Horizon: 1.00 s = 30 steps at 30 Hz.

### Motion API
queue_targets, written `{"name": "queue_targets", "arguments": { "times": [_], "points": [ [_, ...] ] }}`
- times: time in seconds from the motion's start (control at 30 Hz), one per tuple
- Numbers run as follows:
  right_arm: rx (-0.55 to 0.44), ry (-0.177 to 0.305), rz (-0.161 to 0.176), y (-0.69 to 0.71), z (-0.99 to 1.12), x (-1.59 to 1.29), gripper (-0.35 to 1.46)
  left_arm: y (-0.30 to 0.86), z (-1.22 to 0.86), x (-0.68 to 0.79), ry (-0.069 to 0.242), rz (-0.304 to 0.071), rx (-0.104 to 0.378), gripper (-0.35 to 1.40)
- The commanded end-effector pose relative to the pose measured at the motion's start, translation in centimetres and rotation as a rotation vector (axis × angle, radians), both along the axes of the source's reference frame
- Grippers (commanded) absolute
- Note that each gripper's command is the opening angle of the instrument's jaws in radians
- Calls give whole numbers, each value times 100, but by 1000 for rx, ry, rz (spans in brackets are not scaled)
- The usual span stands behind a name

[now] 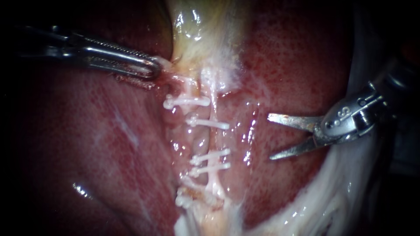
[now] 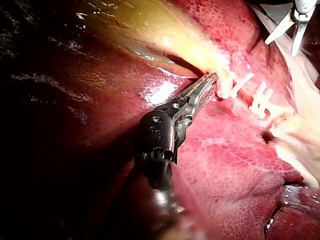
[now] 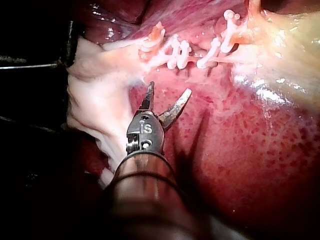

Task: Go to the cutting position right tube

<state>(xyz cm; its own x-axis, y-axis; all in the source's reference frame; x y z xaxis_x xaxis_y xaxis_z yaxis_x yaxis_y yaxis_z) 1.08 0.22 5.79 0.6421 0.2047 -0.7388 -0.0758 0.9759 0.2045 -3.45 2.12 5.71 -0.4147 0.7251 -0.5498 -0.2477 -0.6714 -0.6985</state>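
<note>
White clips (image 1: 209, 123) cross the right tube (image 1: 214, 140) on either side of a bare stretch, and we judge that stretch to be the cutting place. Our right instrument (image 1: 270, 137) waits well apart from the tube, over the liver (image 1: 297, 65). Its hand is released, with the 2 blades spread and holding nothing. Our left instrument (image 1: 155, 66) lies on the tube's other side, its hand clenched on the pale edge of the gallbladder (image 1: 197, 26).

A second tube runs just beside the right tube, so blades pushed too deep could take both. Drifting along the tube could land them on a clip. Dipping on the way in could score the liver.

Only the endoscope view shows the bare stretch clearly. The right wrist view shows the blades aimed toward the clip row, with loose pale tissue beside them. The left wrist view shows the left hand's tip tucked under the gallbladder.
</note>
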Motion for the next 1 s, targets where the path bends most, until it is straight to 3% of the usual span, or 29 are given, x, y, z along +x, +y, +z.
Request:
{"name": "queue_targets", "arguments": {
  "times": [0.03,0.13,0.23,0.37,0.4,0.7,0.87,1.0],
  "points": [
    [3,7,-6,0,0,0,145,2,-6,4,-2,2,3,-35],
    [37,35,-33,1,0,0,143,11,-25,17,-2,-3,7,-35],
    [41,38,-36,2,-1,2,143,23,-45,32,9,-25,10,-35],
    [63,59,-57,2,-1,7,141,28,-54,44,7,-40,7,-35],
    [65,66,-67,3,-1,11,143,27,-53,44,7,-40,7,-35],
    [306,118,-43,3,15,48,143,26,-55,43,8,-39,1,-35],
    [464,122,-22,-1,39,63,143,25,-57,43,8,-40,2,-35],
    [549,116,-23,-6,60,71,141,25,-57,43,9,-40,2,-35]
  ]
}}
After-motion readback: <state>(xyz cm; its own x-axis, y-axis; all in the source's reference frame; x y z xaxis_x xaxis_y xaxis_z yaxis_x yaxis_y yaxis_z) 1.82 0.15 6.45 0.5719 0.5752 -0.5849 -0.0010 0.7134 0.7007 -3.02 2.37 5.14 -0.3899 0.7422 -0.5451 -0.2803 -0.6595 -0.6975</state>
